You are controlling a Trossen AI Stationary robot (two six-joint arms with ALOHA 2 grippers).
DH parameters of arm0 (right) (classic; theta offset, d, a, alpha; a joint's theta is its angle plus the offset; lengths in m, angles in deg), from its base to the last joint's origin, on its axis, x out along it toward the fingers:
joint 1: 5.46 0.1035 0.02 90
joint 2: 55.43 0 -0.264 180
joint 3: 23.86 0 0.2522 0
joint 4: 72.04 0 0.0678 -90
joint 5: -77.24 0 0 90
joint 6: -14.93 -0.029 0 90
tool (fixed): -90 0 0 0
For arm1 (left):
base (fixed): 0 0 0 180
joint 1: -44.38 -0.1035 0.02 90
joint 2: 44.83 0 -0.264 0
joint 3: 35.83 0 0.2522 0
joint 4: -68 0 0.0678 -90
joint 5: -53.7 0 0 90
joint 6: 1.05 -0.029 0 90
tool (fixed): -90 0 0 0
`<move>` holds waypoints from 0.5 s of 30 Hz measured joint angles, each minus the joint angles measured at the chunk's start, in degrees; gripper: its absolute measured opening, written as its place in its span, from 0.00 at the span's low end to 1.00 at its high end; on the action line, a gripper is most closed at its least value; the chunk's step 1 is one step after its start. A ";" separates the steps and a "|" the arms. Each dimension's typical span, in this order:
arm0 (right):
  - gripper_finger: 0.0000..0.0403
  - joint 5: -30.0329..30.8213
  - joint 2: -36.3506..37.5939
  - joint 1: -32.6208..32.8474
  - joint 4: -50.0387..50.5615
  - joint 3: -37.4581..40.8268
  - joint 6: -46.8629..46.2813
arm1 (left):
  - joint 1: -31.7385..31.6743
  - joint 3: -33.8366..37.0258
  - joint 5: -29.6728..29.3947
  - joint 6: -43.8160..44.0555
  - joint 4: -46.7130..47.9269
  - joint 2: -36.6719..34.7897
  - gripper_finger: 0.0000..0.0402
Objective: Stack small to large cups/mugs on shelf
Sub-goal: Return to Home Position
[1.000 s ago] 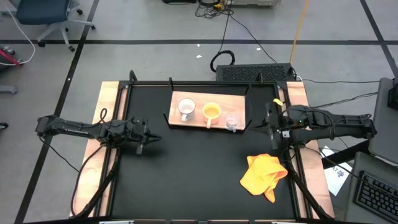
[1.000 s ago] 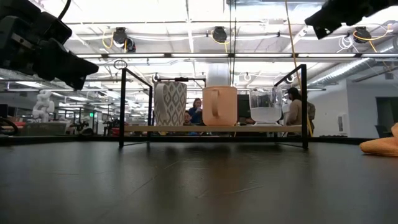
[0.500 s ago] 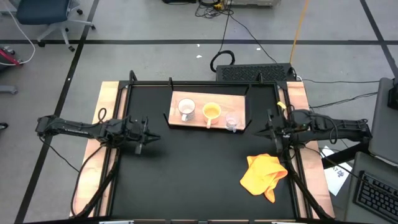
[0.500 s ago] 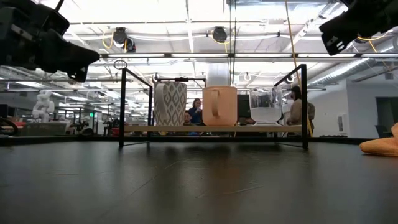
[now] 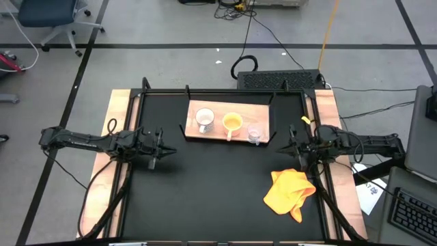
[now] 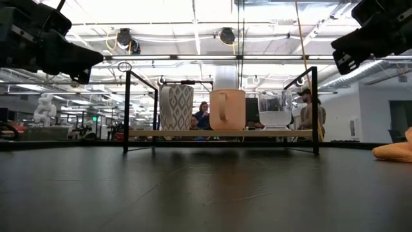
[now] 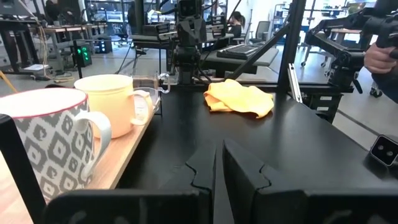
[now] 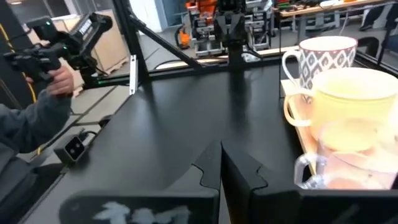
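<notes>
a: what sits on the black tabletop (image 5: 218, 205)?
b: a light-wood shelf (image 5: 263, 111) near the back, a yellow cloth (image 5: 290, 193) at the right.
a: the arms?
b: the left gripper (image 5: 161, 149) and right gripper (image 5: 292, 145) hang at opposite sides, fingers pressed together, empty, well apart from the shelf; probably parking.
a: what's on the shelf?
b: a row, left to right: white patterned mug (image 5: 204, 120), orange-yellow mug (image 5: 232, 123), clear glass cup (image 5: 255, 133). all upright, apparently empty.

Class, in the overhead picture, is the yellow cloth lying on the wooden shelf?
No, the yellow cloth lies on the black tabletop near its right edge, apart from the shelf.
</notes>
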 joint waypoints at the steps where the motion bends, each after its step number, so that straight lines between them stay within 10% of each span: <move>1: 0.00 0.01 0.11 -0.02 0.01 0.27 0.30 | 0.00 0.00 0.00 0.00 0.04 0.00 0.08; 15: 0.00 -4.22 2.06 -0.02 -3.13 3.37 2.98 | 0.00 0.00 0.02 -0.24 2.45 0.00 0.08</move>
